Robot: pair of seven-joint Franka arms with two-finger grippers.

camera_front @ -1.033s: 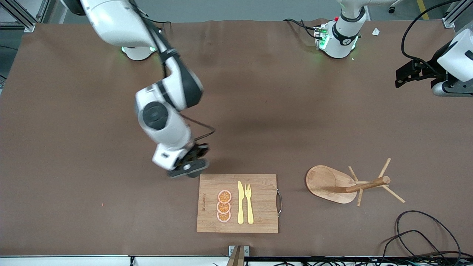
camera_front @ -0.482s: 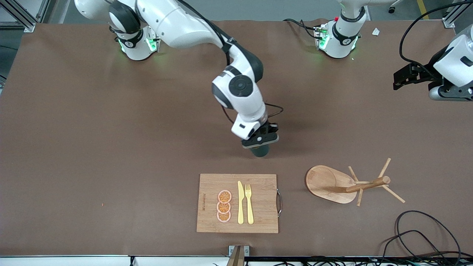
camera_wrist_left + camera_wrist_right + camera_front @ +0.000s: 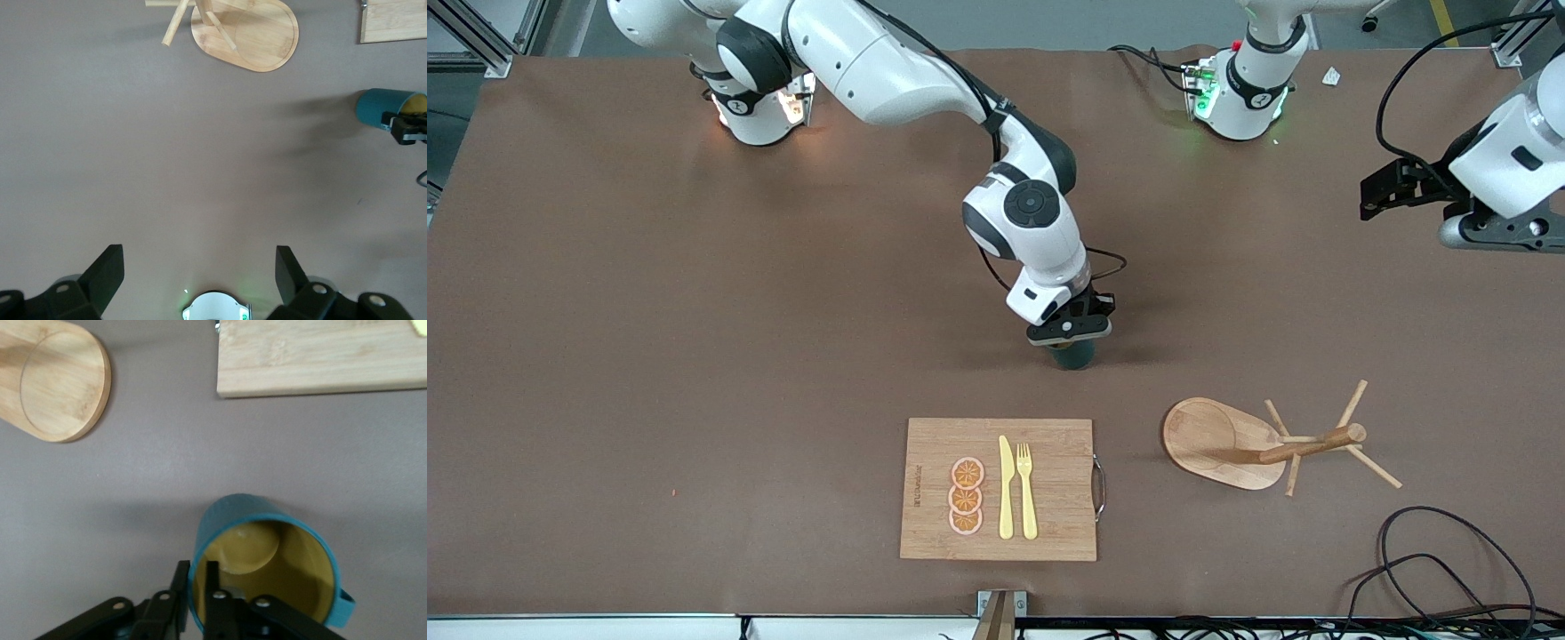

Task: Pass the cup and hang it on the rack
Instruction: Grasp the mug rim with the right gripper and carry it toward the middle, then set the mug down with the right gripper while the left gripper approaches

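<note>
Two arms: right gripper (image 3: 1071, 334) pinches the dark teal cylindrical cup's (image 3: 1073, 355) rim, presenting it near the bamboo rack (image 3: 1263, 442); left gripper (image 3: 199, 275) waits, fingers spread and empty.

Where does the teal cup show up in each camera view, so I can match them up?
Front view: the cup sits mid-table under the right claw.
Left wrist view: at the picture's edge, held by that claw.
Right wrist view: fills the foreground, rim pinched, yellow inside showing.
Shared landmark: the rack, its oval base.
</note>
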